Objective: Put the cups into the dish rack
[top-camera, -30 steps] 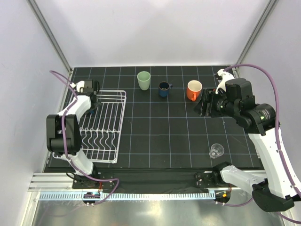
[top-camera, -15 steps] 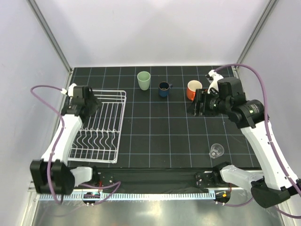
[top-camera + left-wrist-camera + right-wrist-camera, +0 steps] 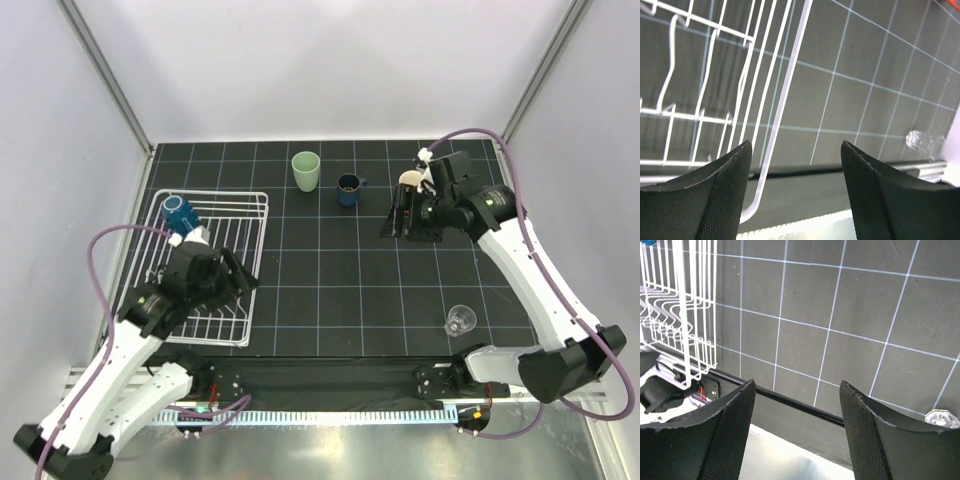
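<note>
Near the orange mug the right tool stands apart; the left tool, likewise apart, overhangs the dish rack.

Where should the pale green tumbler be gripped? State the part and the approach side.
Probably pinch the pale green tumbler at its rim, coming from above: it stands upright, mouth open upward, no handle, and clear of the dark blue mug beside it.

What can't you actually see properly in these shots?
- Orange mug: top view, mostly hidden behind the right gripper; only its rim shows.
- Clear glass: right wrist view, partly hidden behind the right finger.
- Blue mug in the dish rack: top view, too small to tell how it rests.
</note>
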Tool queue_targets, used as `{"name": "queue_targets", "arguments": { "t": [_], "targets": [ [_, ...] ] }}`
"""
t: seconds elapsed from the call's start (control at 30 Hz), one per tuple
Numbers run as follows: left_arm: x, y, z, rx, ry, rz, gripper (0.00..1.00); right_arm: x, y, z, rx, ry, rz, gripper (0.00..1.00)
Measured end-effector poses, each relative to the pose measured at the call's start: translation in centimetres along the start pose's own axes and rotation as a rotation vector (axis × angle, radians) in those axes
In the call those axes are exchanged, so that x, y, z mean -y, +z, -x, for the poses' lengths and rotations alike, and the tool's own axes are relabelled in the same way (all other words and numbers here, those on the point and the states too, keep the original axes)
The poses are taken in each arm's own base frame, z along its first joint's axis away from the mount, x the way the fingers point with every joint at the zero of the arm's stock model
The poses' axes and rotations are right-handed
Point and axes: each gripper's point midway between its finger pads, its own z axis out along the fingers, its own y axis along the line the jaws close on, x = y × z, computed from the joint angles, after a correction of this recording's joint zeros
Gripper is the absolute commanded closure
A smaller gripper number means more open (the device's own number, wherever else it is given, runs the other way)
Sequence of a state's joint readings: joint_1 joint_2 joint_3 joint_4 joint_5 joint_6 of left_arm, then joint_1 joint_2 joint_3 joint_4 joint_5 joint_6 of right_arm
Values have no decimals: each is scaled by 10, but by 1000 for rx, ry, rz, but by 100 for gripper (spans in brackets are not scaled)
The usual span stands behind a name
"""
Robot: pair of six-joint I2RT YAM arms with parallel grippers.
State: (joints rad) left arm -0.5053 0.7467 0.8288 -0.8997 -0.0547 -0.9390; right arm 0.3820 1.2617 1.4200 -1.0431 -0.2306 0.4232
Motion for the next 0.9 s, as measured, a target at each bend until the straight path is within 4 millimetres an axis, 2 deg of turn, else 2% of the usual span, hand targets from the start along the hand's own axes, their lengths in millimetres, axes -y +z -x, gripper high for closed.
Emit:
{"name": "queue_targets", "arguments": {
  "t": [0.17,0.27,0.33,0.5,0.67,0.77,0.9],
  "targets": [
    [0,-29,-6,-12,42,-53,29,12,24,5,-34,68,-74,31],
    [6,-34,-9,-36,72,-89,28,23,43,15,-35,123,-149,31],
    [8,-35,-13,-55,93,-103,28,30,58,30,-14,150,-200,32],
    [12,-32,-17,-104,164,-117,27,39,87,86,94,169,-283,33],
    [23,-35,-8,-100,235,-136,25,37,115,168,245,155,-324,34],
    [30,-38,-1,-86,269,-150,24,32,132,196,281,115,-298,33],
    [32,-39,3,-72,294,-161,23,23,160,211,285,74,-218,33]
  ]
}}
